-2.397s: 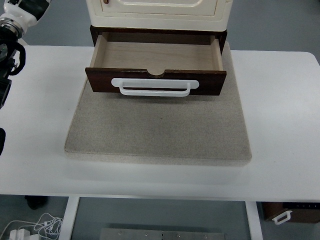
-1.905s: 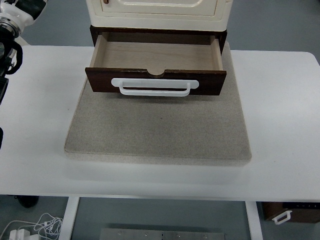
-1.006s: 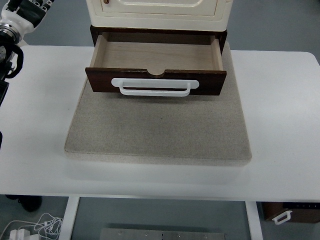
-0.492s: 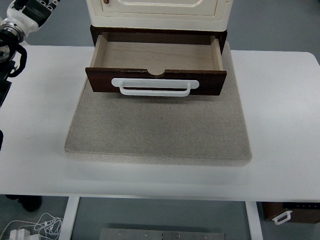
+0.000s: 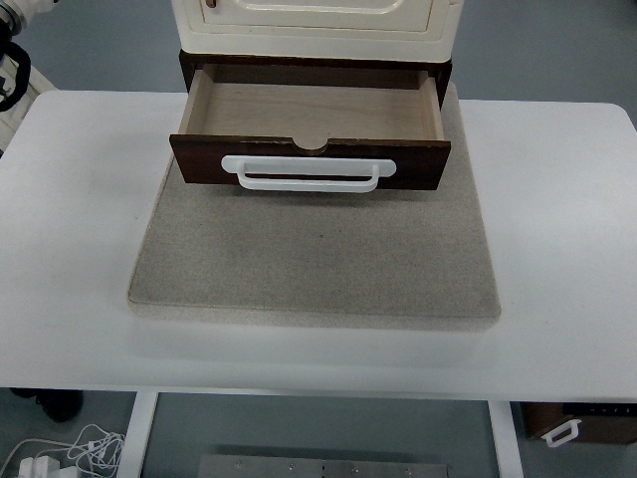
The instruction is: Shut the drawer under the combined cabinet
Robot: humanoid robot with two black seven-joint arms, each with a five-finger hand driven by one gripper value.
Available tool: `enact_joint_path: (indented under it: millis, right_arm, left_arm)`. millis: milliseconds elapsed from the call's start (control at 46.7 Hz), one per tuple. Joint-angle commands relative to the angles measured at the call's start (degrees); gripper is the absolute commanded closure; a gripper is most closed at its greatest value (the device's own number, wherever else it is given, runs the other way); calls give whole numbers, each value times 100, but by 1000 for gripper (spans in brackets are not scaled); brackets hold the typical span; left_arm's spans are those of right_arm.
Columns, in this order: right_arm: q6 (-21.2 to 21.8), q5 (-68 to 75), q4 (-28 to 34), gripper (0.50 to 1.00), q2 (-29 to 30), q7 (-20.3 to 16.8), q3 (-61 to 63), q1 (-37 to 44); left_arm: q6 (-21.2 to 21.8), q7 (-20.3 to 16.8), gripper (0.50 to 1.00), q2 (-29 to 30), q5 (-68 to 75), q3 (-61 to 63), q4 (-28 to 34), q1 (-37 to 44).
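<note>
The cream cabinet (image 5: 314,22) stands at the back of a grey mat (image 5: 314,259). Beneath it the drawer (image 5: 310,162) is pulled out toward me. Its front is dark brown with a white bar handle (image 5: 309,173), and its pale wood inside (image 5: 314,110) holds nothing. Only a bit of my left arm (image 5: 10,60) shows at the top left corner, far from the drawer; its hand is outside the picture. No right arm shows.
The mat lies on a white table (image 5: 557,219) with bare surface to both sides and in front. Below the table's front edge I see cables (image 5: 60,453) on the floor at left and a small brown part with a white handle (image 5: 572,426) at right.
My left arm has drawn up and back out of the top left corner, taking its hand out of view. The drawer stays open as before.
</note>
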Motion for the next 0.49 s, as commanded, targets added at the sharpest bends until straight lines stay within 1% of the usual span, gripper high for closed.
enact_joint_path:
  millis: [0,107,342,471]
  right_arm:
    - [1,0,0,548,0,0,0,0]
    - [1,0,0,548,0,0,0,0]
    - [1,0,0,548,0,0,0,0]
    - [1,0,0,548,0,0,0,0]
  left_arm:
    - [-103,-2,504,179,159,7,-86,-77]
    - [-122,-10,504,232,388,-10,-358,-69]
    - [-69,-45,504,460,423,7,-438,-350]
    - [-69,-54,504,689,440,7,-745,-446]
